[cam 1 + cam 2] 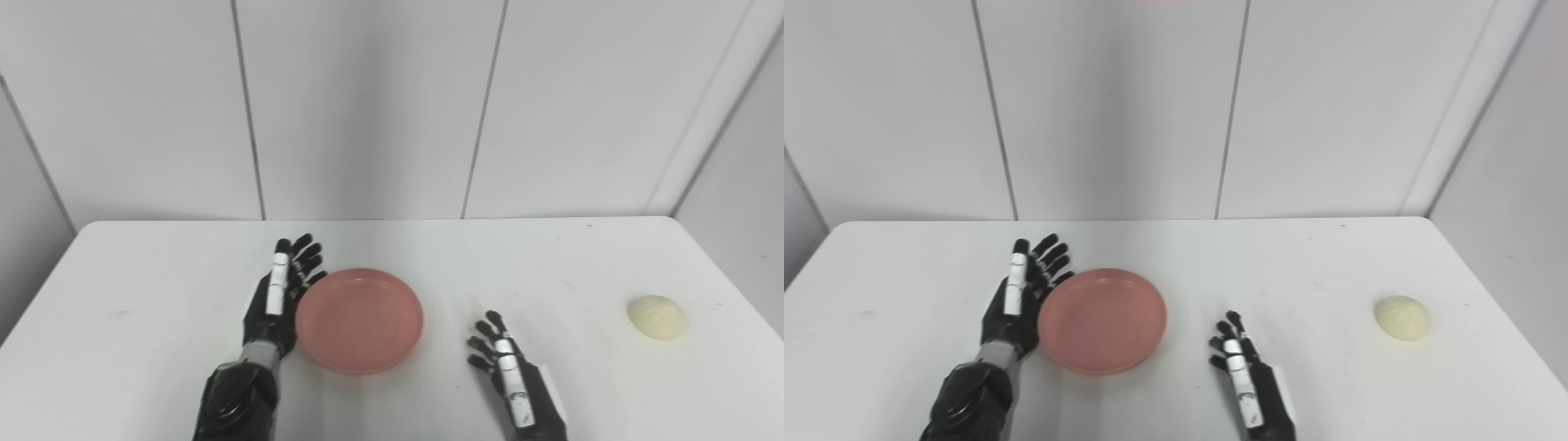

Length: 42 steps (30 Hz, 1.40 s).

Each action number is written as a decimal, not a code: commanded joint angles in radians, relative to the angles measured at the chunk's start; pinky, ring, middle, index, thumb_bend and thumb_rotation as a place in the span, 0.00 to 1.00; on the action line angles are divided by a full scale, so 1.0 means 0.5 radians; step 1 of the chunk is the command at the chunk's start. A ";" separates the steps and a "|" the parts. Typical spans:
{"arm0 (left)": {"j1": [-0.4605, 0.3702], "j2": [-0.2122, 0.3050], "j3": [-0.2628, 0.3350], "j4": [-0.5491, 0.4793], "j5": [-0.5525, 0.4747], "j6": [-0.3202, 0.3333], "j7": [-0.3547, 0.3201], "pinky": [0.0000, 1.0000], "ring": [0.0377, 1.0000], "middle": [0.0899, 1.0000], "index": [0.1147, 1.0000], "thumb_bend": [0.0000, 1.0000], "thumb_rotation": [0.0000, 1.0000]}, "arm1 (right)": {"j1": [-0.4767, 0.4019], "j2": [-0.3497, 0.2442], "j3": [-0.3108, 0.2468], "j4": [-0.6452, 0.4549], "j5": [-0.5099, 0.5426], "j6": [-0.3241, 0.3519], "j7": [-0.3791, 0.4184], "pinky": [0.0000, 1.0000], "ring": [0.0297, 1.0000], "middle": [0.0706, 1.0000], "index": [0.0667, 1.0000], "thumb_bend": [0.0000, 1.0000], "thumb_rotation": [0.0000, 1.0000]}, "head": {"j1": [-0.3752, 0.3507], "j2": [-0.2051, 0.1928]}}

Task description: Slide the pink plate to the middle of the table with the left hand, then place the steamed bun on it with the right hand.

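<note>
Both arms were cut off by the bottom edge of the picture. The left hand stood edge-on against the pink plate, so its palm faced sideways and actual contact with the rim could not be told. The right hand was also edge-on; its palm was hidden. The table ran past both sides and the bottom.

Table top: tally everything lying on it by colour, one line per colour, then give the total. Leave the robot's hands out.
Pink: 1, the pink plate
Cream: 1, the steamed bun
Total: 2 things on the white table
</note>
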 commanded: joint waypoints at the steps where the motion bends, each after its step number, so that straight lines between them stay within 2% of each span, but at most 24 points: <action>1: 0.028 -0.026 0.004 0.008 0.020 -0.015 0.045 0.82 0.88 0.84 0.78 0.88 0.85 | -0.008 0.036 0.024 -0.046 -0.017 0.009 0.000 0.81 0.86 0.92 0.97 0.80 1.00 | 0.002 0.003; 10: 0.045 -0.033 0.005 0.025 0.019 -0.027 0.041 0.84 0.89 0.83 0.79 0.88 0.86 | -0.013 0.046 0.017 -0.023 -0.027 -0.028 -0.004 0.82 0.88 0.95 0.97 0.79 1.00 | -0.023 -0.012; 14: 0.044 -0.024 -0.004 0.062 0.026 -0.034 0.029 0.83 0.89 0.84 0.79 0.87 0.86 | -0.040 0.094 -0.018 -0.082 0.028 0.029 -0.029 0.84 0.89 0.95 0.96 0.81 1.00 | -0.036 -0.018; 16: 0.039 -0.017 -0.011 0.084 0.030 -0.042 0.017 0.82 0.89 0.84 0.79 0.88 0.86 | -0.073 0.091 -0.039 -0.124 0.012 0.006 -0.050 0.83 0.89 0.95 0.96 0.81 0.97 | -0.049 -0.019; 18: 0.041 -0.013 -0.018 0.082 0.030 -0.042 -0.003 0.84 0.88 0.83 0.79 0.86 0.86 | -0.114 0.037 -0.076 -0.134 -0.044 -0.089 -0.067 0.82 0.87 0.93 0.95 0.80 0.95 | -0.055 -0.022; 19: 0.038 -0.010 -0.018 0.097 0.030 -0.053 -0.013 0.85 0.88 0.83 0.80 0.86 0.86 | -0.135 0.010 -0.106 -0.127 -0.046 -0.134 -0.071 0.82 0.86 0.90 0.93 0.80 0.91 | -0.055 -0.022; 21: 0.029 -0.005 -0.012 0.134 0.026 -0.073 -0.032 0.85 0.88 0.83 0.79 0.86 0.86 | -0.179 -0.034 -0.164 -0.128 -0.083 -0.182 -0.095 0.82 0.86 0.89 0.92 0.79 0.88 | -0.060 -0.024; 23: 0.019 -0.003 -0.005 0.168 0.026 -0.085 -0.040 0.85 0.88 0.84 0.79 0.86 0.86 | -0.231 -0.108 -0.184 -0.226 -0.257 -0.156 -0.121 0.79 0.85 0.87 0.91 0.75 0.86 | -0.075 -0.041; 26: 0.000 0.001 -0.001 0.223 0.035 -0.118 -0.046 0.84 0.88 0.85 0.78 0.85 0.87 | -0.336 -0.220 -0.225 -0.455 -0.482 0.032 -0.106 0.76 0.83 0.86 0.90 0.70 0.82 | -0.081 -0.054; 28: -0.005 -0.006 -0.004 0.221 0.048 -0.115 -0.031 0.84 0.88 0.84 0.77 0.85 0.87 | -0.394 -0.282 -0.247 -0.566 -0.588 0.186 -0.072 0.75 0.82 0.86 0.92 0.71 0.80 | -0.085 -0.063; 31: -0.028 -0.005 0.007 0.291 0.037 -0.149 -0.040 0.84 0.88 0.85 0.78 0.86 0.86 | -0.542 -0.566 -0.257 -0.739 -0.896 0.487 0.171 0.75 0.85 0.89 0.94 0.74 0.83 | -0.097 -0.081; 33: -0.037 -0.003 0.006 0.317 0.038 -0.166 -0.044 0.83 0.88 0.85 0.78 0.86 0.86 | -0.617 -0.709 -0.296 -0.787 -1.024 0.591 0.359 0.80 0.87 0.91 0.94 0.78 0.80 | -0.098 -0.092; 35: -0.046 -0.003 0.007 0.340 0.038 -0.180 -0.051 0.83 0.88 0.85 0.79 0.87 0.87 | -0.672 -0.810 -0.345 -0.778 -1.115 0.608 0.498 0.72 0.84 0.90 0.92 0.83 0.78 | -0.094 -0.102; 36: -0.050 -0.004 0.007 0.352 0.037 -0.187 -0.053 0.84 0.88 0.85 0.79 0.86 0.87 | -0.694 -0.843 -0.367 -0.767 -1.146 0.608 0.547 0.71 0.83 0.89 0.91 0.83 0.72 | -0.094 -0.102; 38: -0.060 -0.009 0.013 0.371 0.034 -0.194 -0.049 0.83 0.88 0.85 0.78 0.86 0.86 | -0.732 -0.903 -0.411 -0.742 -1.235 0.608 0.673 0.72 0.85 0.91 0.91 0.84 0.64 | -0.088 -0.106; 40: -0.067 -0.011 0.014 0.388 0.043 -0.206 -0.041 0.82 0.87 0.84 0.77 0.86 0.86 | -0.770 -1.023 -0.430 -0.687 -1.321 0.608 0.787 0.71 0.86 0.92 0.90 0.84 0.61 | -0.087 -0.114; 42: -0.072 -0.010 0.009 0.398 0.055 -0.216 -0.037 0.82 0.87 0.84 0.77 0.85 0.86 | -0.807 -1.082 -0.474 -0.622 -1.353 0.608 0.890 0.70 0.87 0.92 0.88 0.85 0.58 | -0.088 -0.117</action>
